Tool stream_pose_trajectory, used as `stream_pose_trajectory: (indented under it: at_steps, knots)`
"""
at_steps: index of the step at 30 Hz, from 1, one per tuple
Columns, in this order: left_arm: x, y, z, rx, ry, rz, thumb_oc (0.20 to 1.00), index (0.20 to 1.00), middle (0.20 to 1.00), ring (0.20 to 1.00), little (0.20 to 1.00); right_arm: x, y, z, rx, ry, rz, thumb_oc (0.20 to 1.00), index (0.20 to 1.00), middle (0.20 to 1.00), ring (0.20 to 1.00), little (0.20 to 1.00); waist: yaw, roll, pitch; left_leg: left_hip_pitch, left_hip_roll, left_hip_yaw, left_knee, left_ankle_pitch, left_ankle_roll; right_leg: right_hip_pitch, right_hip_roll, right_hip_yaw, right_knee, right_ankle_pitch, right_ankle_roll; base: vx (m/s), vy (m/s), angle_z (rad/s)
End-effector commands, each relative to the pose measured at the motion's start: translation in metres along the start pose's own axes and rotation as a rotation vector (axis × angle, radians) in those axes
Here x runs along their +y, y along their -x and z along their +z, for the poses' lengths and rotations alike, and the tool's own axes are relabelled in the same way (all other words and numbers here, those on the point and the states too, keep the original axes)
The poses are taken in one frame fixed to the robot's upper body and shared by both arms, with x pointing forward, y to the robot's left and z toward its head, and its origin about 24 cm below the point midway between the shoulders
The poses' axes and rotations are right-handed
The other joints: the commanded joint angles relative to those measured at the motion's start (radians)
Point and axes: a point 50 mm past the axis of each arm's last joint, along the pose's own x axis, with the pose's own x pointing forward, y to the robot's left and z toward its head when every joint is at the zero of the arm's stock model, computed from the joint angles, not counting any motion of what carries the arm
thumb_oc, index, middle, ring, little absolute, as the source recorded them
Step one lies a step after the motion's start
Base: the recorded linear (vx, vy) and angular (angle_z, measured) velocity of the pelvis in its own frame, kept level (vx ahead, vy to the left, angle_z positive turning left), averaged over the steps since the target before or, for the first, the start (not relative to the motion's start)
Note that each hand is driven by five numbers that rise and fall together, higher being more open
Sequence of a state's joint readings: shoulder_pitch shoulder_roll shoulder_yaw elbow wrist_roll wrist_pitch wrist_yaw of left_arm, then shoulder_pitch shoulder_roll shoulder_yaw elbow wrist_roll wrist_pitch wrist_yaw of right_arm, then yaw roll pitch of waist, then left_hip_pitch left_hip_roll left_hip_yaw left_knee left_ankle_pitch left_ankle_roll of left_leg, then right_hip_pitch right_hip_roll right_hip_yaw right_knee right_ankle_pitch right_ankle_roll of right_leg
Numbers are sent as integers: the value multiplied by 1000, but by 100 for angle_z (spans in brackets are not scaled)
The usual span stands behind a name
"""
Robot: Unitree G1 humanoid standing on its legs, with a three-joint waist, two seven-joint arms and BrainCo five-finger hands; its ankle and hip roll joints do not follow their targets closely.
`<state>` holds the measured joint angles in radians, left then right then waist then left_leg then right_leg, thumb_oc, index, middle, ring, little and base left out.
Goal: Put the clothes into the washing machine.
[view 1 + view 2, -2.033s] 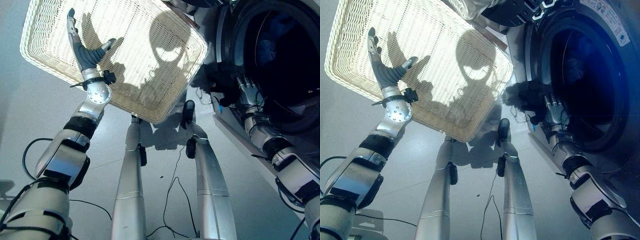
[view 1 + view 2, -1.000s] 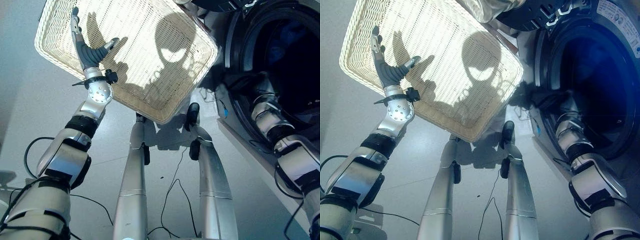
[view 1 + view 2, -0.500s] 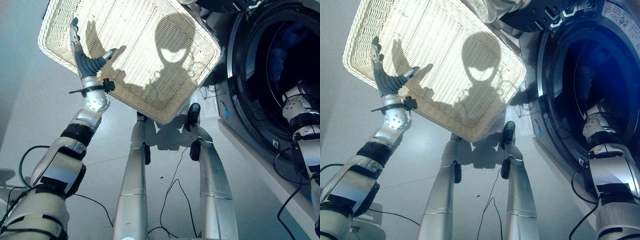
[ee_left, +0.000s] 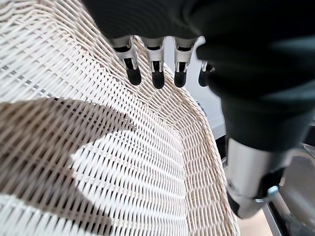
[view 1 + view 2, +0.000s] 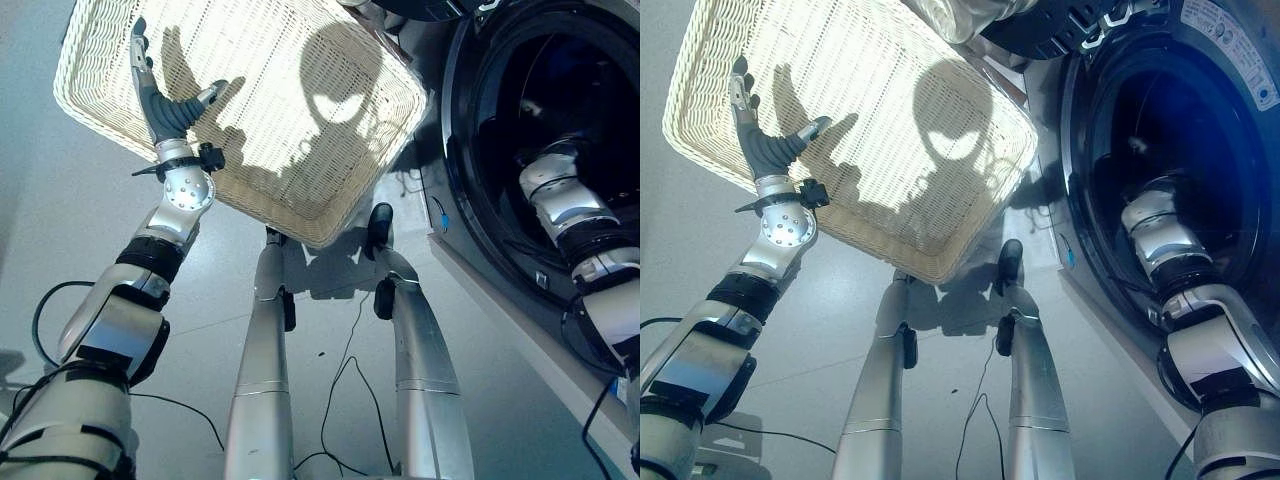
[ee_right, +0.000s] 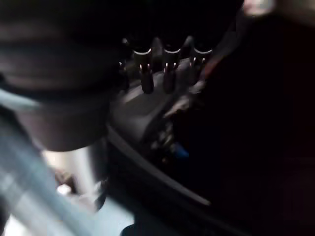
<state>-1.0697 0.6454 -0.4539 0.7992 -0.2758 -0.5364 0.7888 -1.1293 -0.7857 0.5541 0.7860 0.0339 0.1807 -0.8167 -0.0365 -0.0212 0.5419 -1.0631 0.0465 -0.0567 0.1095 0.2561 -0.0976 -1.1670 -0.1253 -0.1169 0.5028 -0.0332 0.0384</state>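
Left hand [image 5: 165,105] hovers spread-fingered over the white wicker basket [image 5: 290,190]. Right hand [image 6: 165,73] reaches inside the dark washing machine drum [image 5: 1180,130]; fingers straight, grasping nothing visible.

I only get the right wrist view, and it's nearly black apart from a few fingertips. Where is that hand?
Observer: The right hand is inside the washing machine. The head camera shows the right arm reaching through the round door opening into the dark drum.
Visitor: What's the other hand doing?
Observer: The left hand is open, with its fingers straight, over a white wicker basket beside the machine.
Visitor: Any clothes in that basket?
Observer: None that I can see. Its bottom is bare weave with shadows across it.
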Motion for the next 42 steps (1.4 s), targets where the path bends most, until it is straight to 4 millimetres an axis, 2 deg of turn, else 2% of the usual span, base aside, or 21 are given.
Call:
stream_pose_trajectory:
  at_steps: [1,9,17,23,24,29,31,38,42]
  knots:
    - [-3,-8,14,-62,59,51,1000,1000,1000,1000,1000,-20,-10,-16,-47,185,-107,1000,1000,1000,1000,1000,12,3,-22,4,-35,50,137,-186,5,82,51,-22,-176,108,103,0,0,0]
    - [-1,-7,13,-63,64,61,1000,1000,1000,1000,1000,-11,3,-13,-191,233,-98,1000,1000,1000,1000,1000,2,0,-22,2,-32,60,137,-184,2,79,54,-17,-175,107,107,0,0,0]
    - [-3,3,7,-56,48,48,1000,1000,1000,1000,1000,6,34,-9,-323,155,-26,1000,1000,1000,1000,1000,-15,-7,-22,7,-36,68,149,-192,1,80,60,-6,-172,102,107,-2,1,0]
    - [-1,14,-1,-34,44,47,1000,1000,1000,1000,1000,17,58,-23,-316,154,44,1000,1000,1000,1000,1000,-26,-8,-22,33,-36,81,151,-196,4,98,63,3,-176,102,106,-20,24,-1]
    - [-1,16,-2,-29,45,46,1000,1000,1000,1000,1000,20,65,-32,-278,168,74,1000,1000,1000,1000,1000,-28,-9,-22,40,-36,84,155,-196,3,105,61,5,-175,102,106,-35,47,-4]
    - [3,14,-3,-31,45,57,1000,1000,1000,1000,1000,23,72,-41,-282,204,121,1000,1000,1000,1000,1000,-35,-10,-22,55,-32,94,146,-194,2,117,56,8,-190,110,108,-28,50,-3]
    - [4,14,-2,-36,43,67,1000,1000,1000,1000,1000,26,81,-44,-313,201,160,1000,1000,1000,1000,1000,-41,-12,-22,56,-30,97,144,-192,3,114,59,12,-185,109,108,-10,45,-3]
    - [5,15,-2,-43,28,66,1000,1000,1000,1000,1000,32,106,-36,-392,122,209,1000,1000,1000,1000,1000,-50,-20,-22,64,-29,99,133,-189,6,118,69,20,-183,106,108,0,0,0]
    - [4,33,-14,-3,9,39,1000,1000,1000,1000,1000,37,129,-32,-445,55,263,1000,1000,1000,1000,1000,-51,-19,-22,93,-34,99,129,-193,9,140,74,25,-182,104,106,0,0,0]
